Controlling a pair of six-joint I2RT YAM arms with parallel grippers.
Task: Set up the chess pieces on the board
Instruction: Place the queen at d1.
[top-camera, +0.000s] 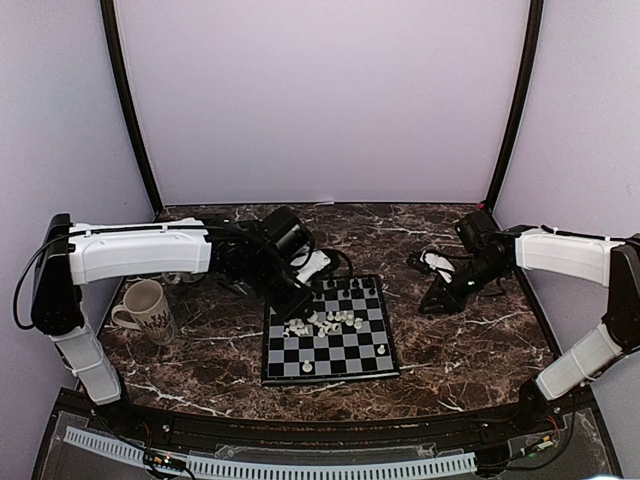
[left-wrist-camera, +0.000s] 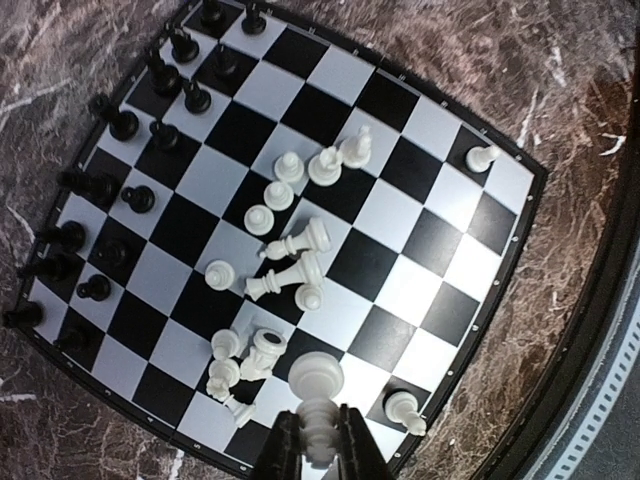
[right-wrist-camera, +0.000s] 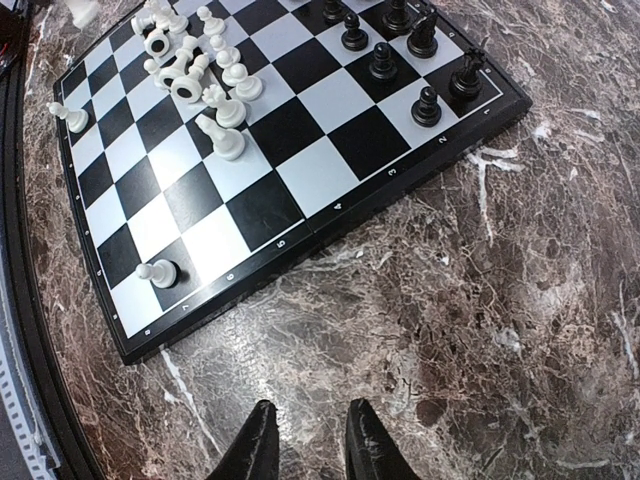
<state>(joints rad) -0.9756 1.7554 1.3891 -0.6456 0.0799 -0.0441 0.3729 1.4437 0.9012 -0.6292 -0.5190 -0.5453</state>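
Clamped in the closed left pincer (left-wrist-camera: 318, 430), hard up against the left wrist camera: a white chess piece (left-wrist-camera: 316, 383), gripped by its stem with the round base turned outward, over the left half of the board (left-wrist-camera: 255, 130). Held clear of the squares.

Just beyond it, strewn across the middle of the board: a jumble of white pieces (left-wrist-camera: 285, 255), most upright, a few lying on their sides. Upright on a front-edge square, third from the left, one white pawn (left-wrist-camera: 403, 408); well apart on a right-edge square one short of the corner, a second white pawn (left-wrist-camera: 483, 157). Ranged upright in two rows along the opposite edge, the black pieces (left-wrist-camera: 110, 190).

From overhead, board (top-camera: 345, 355) flat on the marble table (top-camera: 470, 345) between the two arms, mug (top-camera: 145, 310) well off to its left.

Off the board altogether, right pincer (right-wrist-camera: 312, 435) over bare marble just beside the right-hand edge, fingers slightly parted, gripping nothing.
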